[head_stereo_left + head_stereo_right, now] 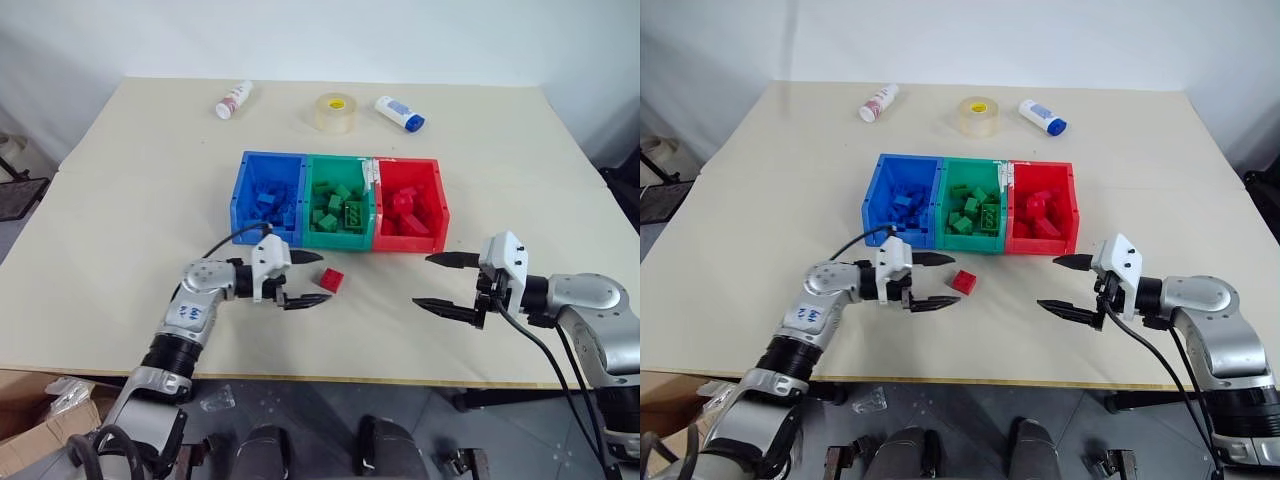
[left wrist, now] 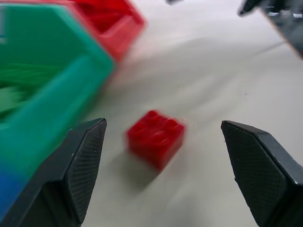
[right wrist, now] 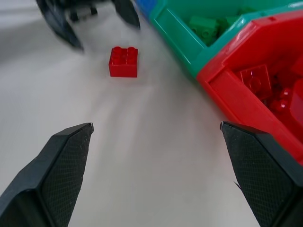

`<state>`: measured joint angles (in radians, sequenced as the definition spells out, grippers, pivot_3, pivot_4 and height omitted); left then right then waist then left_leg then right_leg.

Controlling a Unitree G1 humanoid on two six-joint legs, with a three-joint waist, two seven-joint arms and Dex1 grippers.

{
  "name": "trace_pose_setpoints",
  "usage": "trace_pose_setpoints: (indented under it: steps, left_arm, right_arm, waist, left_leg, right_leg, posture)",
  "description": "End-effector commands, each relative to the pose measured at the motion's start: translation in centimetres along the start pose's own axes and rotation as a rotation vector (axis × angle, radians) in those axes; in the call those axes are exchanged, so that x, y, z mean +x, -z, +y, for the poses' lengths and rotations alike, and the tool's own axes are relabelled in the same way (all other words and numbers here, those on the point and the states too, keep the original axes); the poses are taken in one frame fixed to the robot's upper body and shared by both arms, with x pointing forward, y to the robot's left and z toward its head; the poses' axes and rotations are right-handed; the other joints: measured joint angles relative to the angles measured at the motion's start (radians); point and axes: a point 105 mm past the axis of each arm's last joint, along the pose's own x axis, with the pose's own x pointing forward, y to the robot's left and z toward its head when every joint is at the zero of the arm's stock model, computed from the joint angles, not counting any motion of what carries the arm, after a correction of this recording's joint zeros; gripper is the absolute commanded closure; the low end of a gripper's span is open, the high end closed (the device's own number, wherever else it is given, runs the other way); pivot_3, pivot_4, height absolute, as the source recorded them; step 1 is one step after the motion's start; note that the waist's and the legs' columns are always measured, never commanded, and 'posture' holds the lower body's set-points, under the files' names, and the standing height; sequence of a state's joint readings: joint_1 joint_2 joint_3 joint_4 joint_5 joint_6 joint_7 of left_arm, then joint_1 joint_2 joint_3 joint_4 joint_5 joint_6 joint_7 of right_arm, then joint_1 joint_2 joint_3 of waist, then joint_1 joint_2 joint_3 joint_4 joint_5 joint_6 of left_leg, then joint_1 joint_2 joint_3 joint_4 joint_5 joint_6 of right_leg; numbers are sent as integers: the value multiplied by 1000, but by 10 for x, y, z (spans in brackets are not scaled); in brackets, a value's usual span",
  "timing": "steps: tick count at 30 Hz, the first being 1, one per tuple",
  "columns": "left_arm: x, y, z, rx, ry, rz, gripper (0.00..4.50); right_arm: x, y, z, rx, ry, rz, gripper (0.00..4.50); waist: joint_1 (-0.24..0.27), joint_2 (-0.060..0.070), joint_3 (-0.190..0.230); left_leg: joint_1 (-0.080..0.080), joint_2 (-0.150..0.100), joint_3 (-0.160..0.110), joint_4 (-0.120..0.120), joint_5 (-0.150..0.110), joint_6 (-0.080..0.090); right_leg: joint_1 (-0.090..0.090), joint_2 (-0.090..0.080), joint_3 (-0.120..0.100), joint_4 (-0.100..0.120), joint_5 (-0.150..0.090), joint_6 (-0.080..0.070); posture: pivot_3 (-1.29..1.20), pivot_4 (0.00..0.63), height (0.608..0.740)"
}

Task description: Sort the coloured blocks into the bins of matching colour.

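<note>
Tabletop (image 1: pixel 120 200), left pincer (image 1: pixel 305 279) agape beside red block (image 1: pixel 331 280)

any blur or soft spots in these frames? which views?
Left wrist view: motion-smeared, the green bin and red bin streaked, the red block soft-edged, the left tool's fingers crisp. Right wrist view: the red block fairly sharp, the far left tool blurred. Both eye views: evenly lit, sharp, faint shadows.

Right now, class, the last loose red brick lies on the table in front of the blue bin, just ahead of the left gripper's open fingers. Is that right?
Not quite. The red brick lies in front of the green bin, not the blue one, as the left eye view shows. It is loose on the table, just ahead of the open left gripper.
</note>
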<state>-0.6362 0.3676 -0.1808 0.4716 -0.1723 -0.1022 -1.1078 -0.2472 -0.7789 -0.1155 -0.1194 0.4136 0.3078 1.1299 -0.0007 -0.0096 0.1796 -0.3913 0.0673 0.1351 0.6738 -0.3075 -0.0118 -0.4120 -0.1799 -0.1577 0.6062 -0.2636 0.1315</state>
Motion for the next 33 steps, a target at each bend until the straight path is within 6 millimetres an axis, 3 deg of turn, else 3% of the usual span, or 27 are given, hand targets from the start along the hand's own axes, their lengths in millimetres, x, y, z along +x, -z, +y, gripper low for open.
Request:
trace_pose_setpoints:
  steps: [1, 4, 11, 16, 21, 33]
  left_arm:
    - [11, -4, 6, 56, 36, 17, 376]
    - [20, 1, 9, 81, 50, 70, 559]
    - [23, 3, 10, 91, 86, 97, 2506]
    - [19, 2, 11, 91, 96, 93, 2553]
    - [27, -39, 29, 122, 32, -33, 2553]
    - [73, -130, 84, 133, -139, -197, 2553]
  right_arm:
    - [-11, -10, 1, -31, 44, -21, 0]
    - [-14, -9, 4, -26, 63, -18, 0]
    - [-20, -7, 9, -13, 101, -18, 0]
    - [-21, -8, 10, -10, 109, -32, 0]
    - [-25, -14, 13, 3, 105, -82, 0]
    - [-31, -17, 20, 22, 173, -144, 0]
  waist:
    - [0, 0, 0]
    - [1, 0, 0]
    - [0, 0, 0]
    - [0, 0, 0]
    - [2, 0, 0]
    - [26, -1, 0]
  left_leg:
    - [0, 0, 0, 0, 0, 0]
    - [0, 0, 0, 1, 0, 1]
    - [-1, 0, -1, 1, -1, 1]
    - [-1, 0, -1, 2, -1, 1]
    - [-2, 0, -1, 3, -1, 2]
    - [-12, -2, -7, 9, -2, 4]
  right_leg:
    - [0, 0, 0, 0, 0, 0]
    - [0, 0, 0, 0, 0, 0]
    - [0, 0, 0, 0, 0, 0]
    - [0, 0, 0, 0, 0, 0]
    - [0, 0, 0, 0, 0, 0]
    - [0, 0, -4, -5, 3, 5]
  posture:
    - [0, 150, 740]
    - [0, 150, 740]
    - [0, 150, 740]
    - [0, 150, 740]
    - [0, 150, 740]
    - [0, 150, 740]
